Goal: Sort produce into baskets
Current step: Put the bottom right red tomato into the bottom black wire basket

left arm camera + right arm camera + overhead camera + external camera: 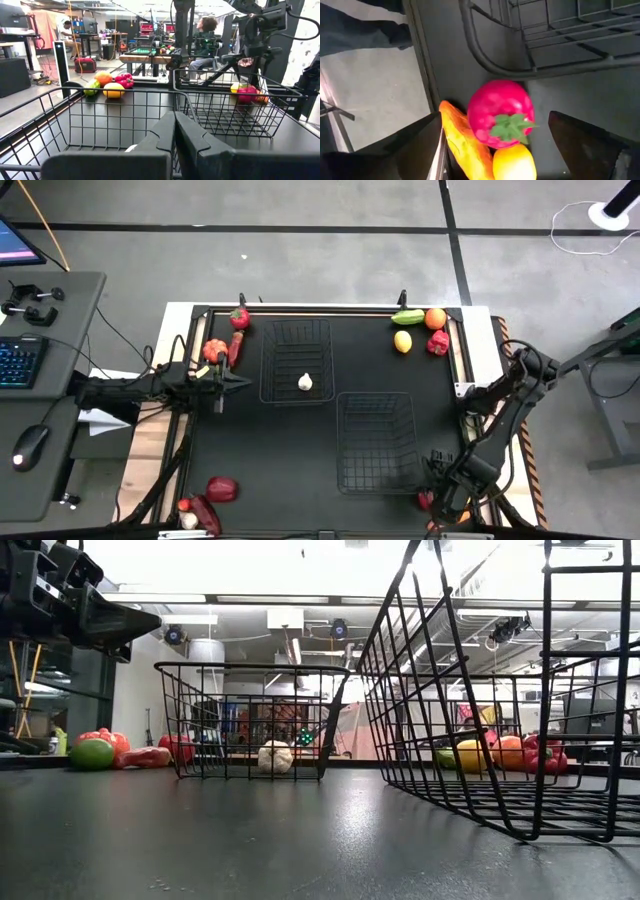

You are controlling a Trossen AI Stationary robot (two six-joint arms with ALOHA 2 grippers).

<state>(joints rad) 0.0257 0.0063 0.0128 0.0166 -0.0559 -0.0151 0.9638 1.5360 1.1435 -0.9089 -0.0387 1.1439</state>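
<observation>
My right gripper [500,150] is open and points down over the table's near right corner [440,498]. Below it a red fruit with a green leaf cap [500,112], an orange carrot [462,145] and a yellow piece [515,164] lie together on the table beside the near basket [378,442]. The fingers stand either side of this cluster, above it. My left gripper [174,117] is shut and level at the left [235,380], pointing into the far basket [295,358], where a white piece [305,382] lies on the mesh floor.
A green, an orange, a yellow and a red piece [420,330] lie at the far right. Red pieces [225,340] lie at the far left, and more red ones [215,495] at the near left. A raised frame [460,355] borders the black mat.
</observation>
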